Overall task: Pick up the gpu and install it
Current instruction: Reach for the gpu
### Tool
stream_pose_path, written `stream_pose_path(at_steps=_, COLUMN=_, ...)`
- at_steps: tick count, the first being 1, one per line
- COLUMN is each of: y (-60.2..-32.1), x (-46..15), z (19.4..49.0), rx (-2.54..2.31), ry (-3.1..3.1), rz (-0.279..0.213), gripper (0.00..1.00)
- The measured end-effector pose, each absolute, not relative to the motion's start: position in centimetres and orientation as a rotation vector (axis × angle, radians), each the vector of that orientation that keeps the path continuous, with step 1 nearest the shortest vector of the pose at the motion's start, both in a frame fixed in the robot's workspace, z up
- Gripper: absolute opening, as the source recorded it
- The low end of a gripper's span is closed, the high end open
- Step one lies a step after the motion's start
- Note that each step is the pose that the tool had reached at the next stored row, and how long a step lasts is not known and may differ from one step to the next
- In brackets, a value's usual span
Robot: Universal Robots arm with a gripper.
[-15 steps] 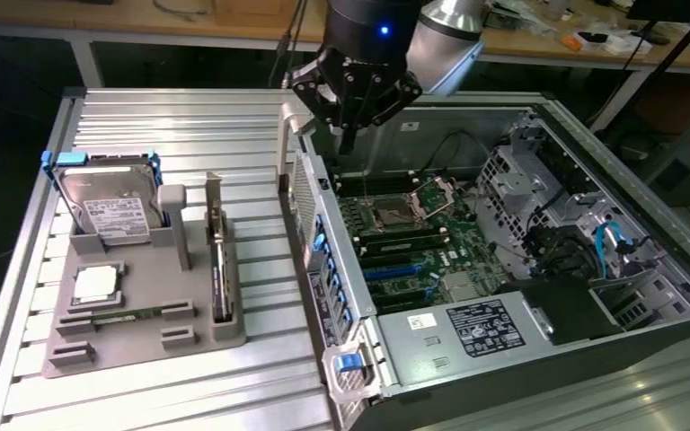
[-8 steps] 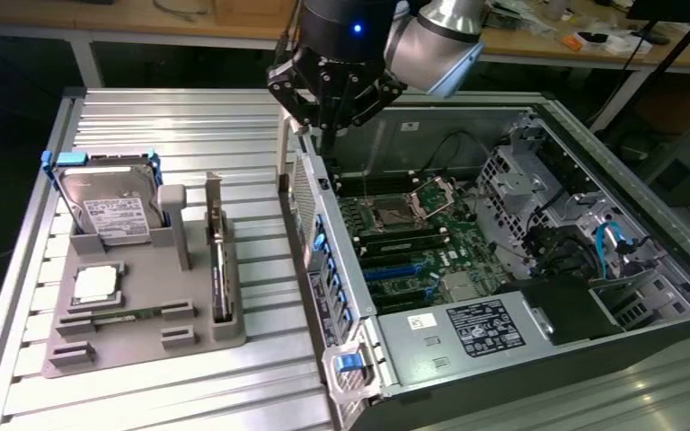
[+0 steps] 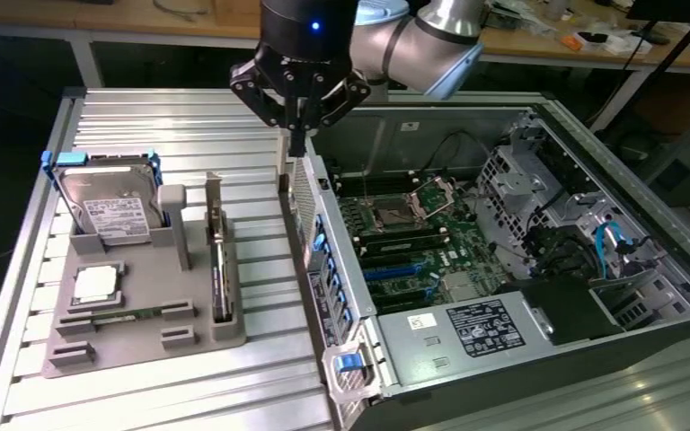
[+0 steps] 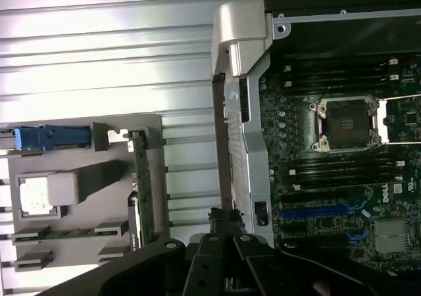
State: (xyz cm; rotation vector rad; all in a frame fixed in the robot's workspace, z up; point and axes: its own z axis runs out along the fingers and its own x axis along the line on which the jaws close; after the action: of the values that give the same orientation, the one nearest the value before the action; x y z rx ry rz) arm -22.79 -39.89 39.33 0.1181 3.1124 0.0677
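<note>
One exterior look shows the tool (image 3: 299,139) pressed together, seemingly empty; wrist view, gpu (image 4: 140,191) in its holder (image 4: 79,128).

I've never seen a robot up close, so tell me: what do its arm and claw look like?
The arm is a thick silver-grey tube with rounded joints and a pale blue cap. Its wrist is black, with a small blue light. The gripper is black too: angular hinged links tapering to a narrow tip.
</note>
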Motion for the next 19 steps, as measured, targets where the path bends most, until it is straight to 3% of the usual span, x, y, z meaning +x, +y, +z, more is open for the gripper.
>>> stream_pose_path(at_steps=19, y=-39.9, x=-29.6, z=39.3, rx=0.118, ry=3.112, rz=0.068, gripper=0.11)
